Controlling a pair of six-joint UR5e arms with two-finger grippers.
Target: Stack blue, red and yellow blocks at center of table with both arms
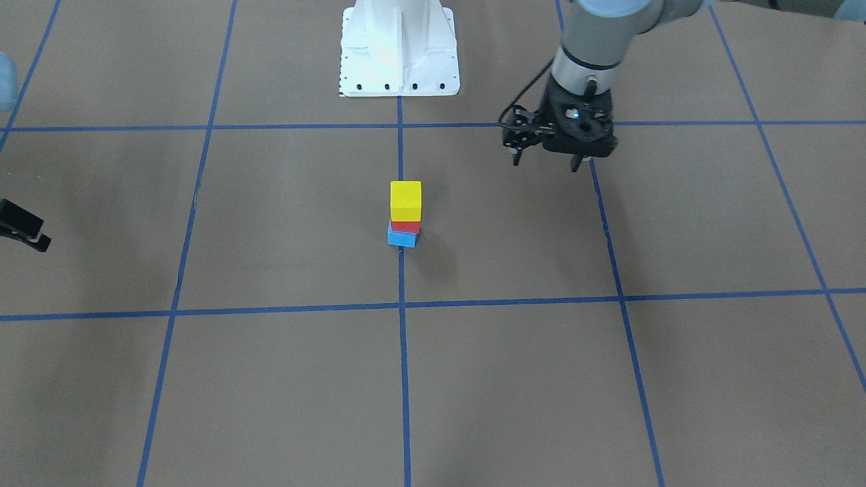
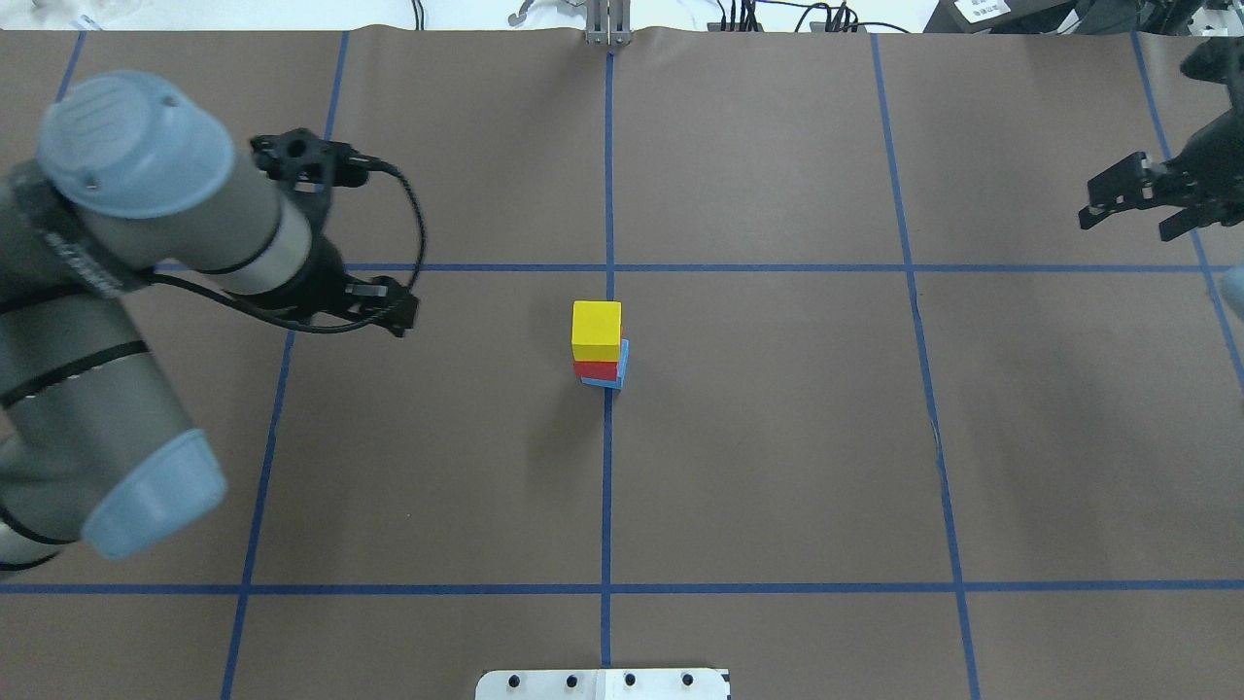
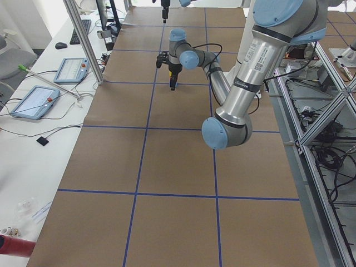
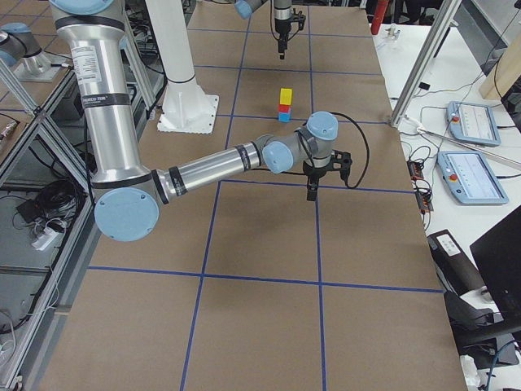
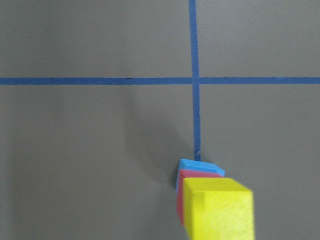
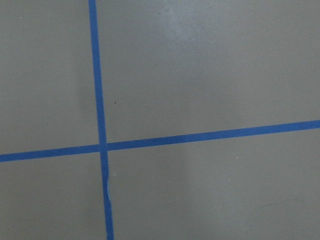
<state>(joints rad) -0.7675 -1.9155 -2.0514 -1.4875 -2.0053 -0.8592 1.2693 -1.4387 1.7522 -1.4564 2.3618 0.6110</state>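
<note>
- The left hand [image 1: 546, 164] hung above the table [image 1: 270, 379] with its two fingers spread apart and nothing between them.
- It was off to the robot's left of the centre, well apart from the blocks, close to a crossing of the blue tape lines [image 1: 612, 270].
- The right hand [image 2: 1123, 226] was far out at the robot's right edge of the table. Its fingers were also parted and it held nothing.
- Its wrist camera gave me only bare table and one tape crossing [image 6: 102, 147].
- Between the two hands, the three blocks stood as one stack at the middle of the table, on the centre tape line.
- The blue block [image 1: 401, 238] lay at the bottom, touching the table, the red block [image 1: 404, 226] sat on it, and the yellow block [image 1: 405, 201] was on top.
- From overhead, the blue block stuck out a little to one side from under the red one, so the stack was not perfectly square.
- In the left wrist camera the stack sat at the lower edge, yellow nearest the lens.
- The white robot base [image 1: 399, 47] stood on the same centre line, beyond the stack.
</note>
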